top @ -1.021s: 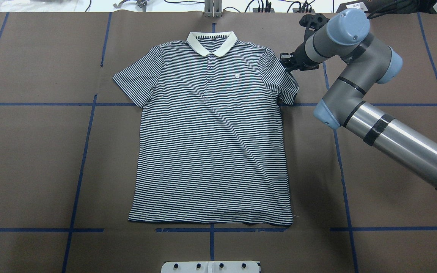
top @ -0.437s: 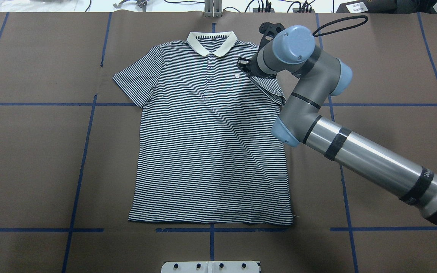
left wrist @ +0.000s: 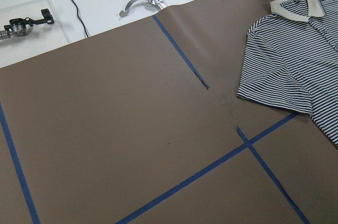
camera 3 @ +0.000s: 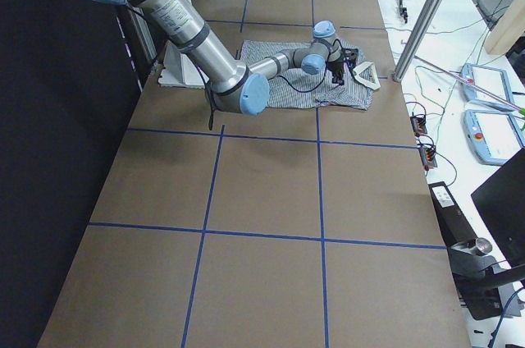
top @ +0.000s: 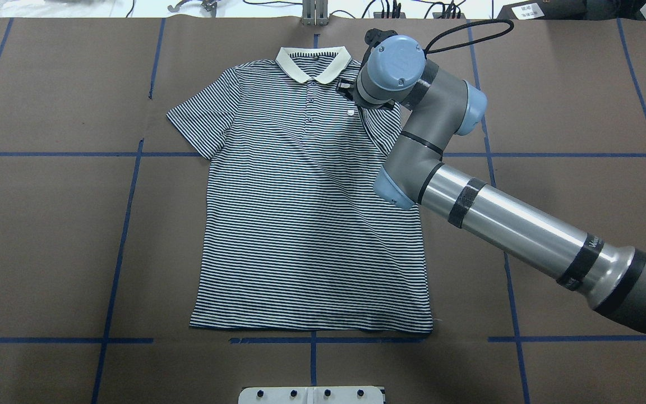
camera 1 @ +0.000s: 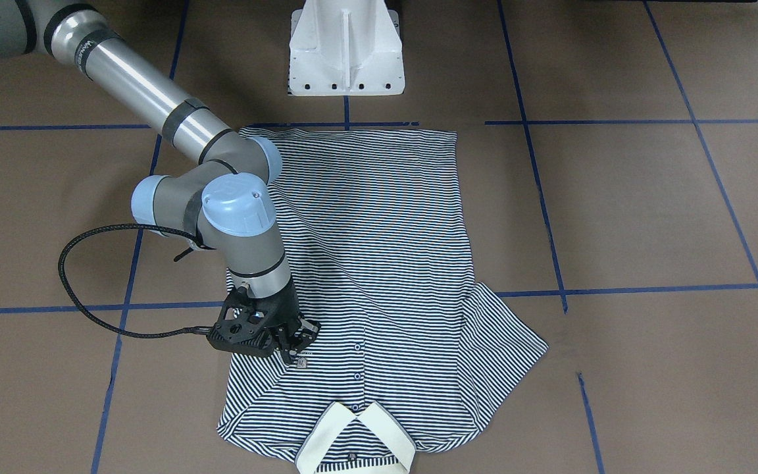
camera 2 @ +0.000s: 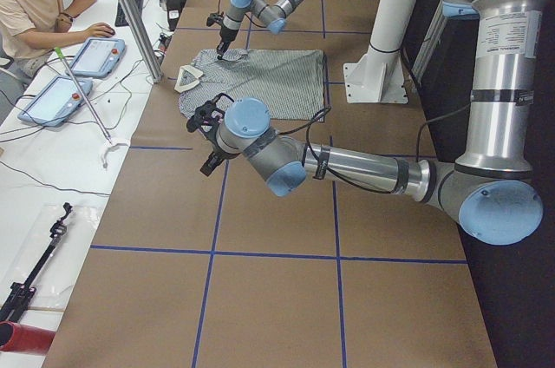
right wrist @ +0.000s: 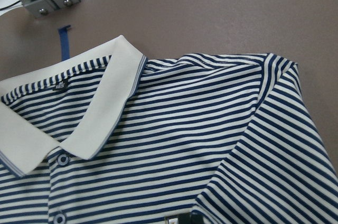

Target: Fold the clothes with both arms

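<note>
Shirt (top: 312,224): lies flat on the bench (top: 48,224). Its collar is far from the robot and its hem is near, so its long way runs near to far.
Right end effector (camera 1: 297,345): over the chest, fingers together. It seems to pinch the folded-in sleeve (right wrist: 274,171).
Left end effector (camera 2: 218,154): over bare bench, fingers apart.
Other sleeve (top: 197,120): spread flat, nearer the left arm.

The right arm (top: 502,224) and the left arm (camera 2: 355,164) are grey jointed tubes with rounded light-blue joint caps (top: 396,59); black bands (top: 460,202) ring the brushed-silver forearm; a black braided cable (camera 1: 60,266) loops to the black right gripper (camera 1: 297,349); the pedestal (camera 1: 346,46) is white.
</note>
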Available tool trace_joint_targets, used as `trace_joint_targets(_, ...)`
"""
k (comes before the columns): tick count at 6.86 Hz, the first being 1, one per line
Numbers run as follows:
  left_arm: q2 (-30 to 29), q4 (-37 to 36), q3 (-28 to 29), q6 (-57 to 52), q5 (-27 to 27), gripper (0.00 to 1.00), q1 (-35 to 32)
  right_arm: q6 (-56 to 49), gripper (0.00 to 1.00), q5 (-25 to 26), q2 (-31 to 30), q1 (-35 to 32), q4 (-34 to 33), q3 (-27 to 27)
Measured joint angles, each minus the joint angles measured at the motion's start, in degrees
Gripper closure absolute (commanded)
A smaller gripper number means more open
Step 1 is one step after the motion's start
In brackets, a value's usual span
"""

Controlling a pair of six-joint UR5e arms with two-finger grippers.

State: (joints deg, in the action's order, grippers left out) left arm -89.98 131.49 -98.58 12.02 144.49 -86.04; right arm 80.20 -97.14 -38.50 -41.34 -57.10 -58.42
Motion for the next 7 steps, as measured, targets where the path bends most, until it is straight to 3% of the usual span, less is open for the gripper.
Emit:
trace_joint_targets(1, 0.0, 0.0, 0.05, 0.01, 0.0, 0.0, 0.01, 0.07, 0.01, 1.2, 0.29, 0.03, -0.02, 1.05)
trace_joint_targets(5, -2.07, -0.14, 3.4, -0.04, -0.72, 0.0, 0.86, -0.04, 0.0, 2.14, 0.68, -0.94, -0.05, 1.65)
trace_joint_targets(7, -5.02, -0.63, 5.45, 2.98, -6.14, 0.01, 3.34, -1.27, 0.0, -5.35, 0.07, -3.07, 0.05, -2.4)
